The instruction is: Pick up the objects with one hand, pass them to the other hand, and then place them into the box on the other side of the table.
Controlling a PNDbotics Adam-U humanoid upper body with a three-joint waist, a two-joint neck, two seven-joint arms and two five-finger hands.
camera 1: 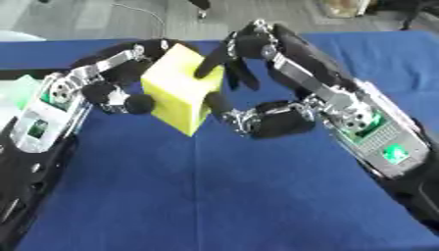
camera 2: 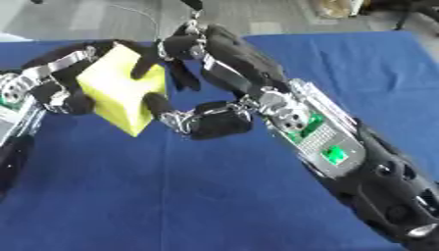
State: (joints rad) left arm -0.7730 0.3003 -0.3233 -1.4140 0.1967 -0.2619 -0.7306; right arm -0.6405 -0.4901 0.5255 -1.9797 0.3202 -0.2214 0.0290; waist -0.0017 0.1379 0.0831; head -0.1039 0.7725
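Observation:
A yellow foam block (camera 1: 178, 89) hangs tilted above the blue table (camera 1: 214, 196), caught between both hands. My left hand (camera 1: 101, 82) comes in from the left, its fingers stretched behind the block and its thumb against the left face. My right hand (camera 1: 287, 63) reaches in from the right. Its fingers are bent down onto the block's upper right face, and its thumb (camera 1: 221, 107) presses the lower right side. The block's far side is hidden behind the fingers.
A pale white and green thing (camera 1: 15, 92) shows at the left edge, partly behind my left forearm. Grey floor with a thin cable (camera 1: 146, 12) lies past the table's far edge. Blue cloth stretches out below and to the right of the hands.

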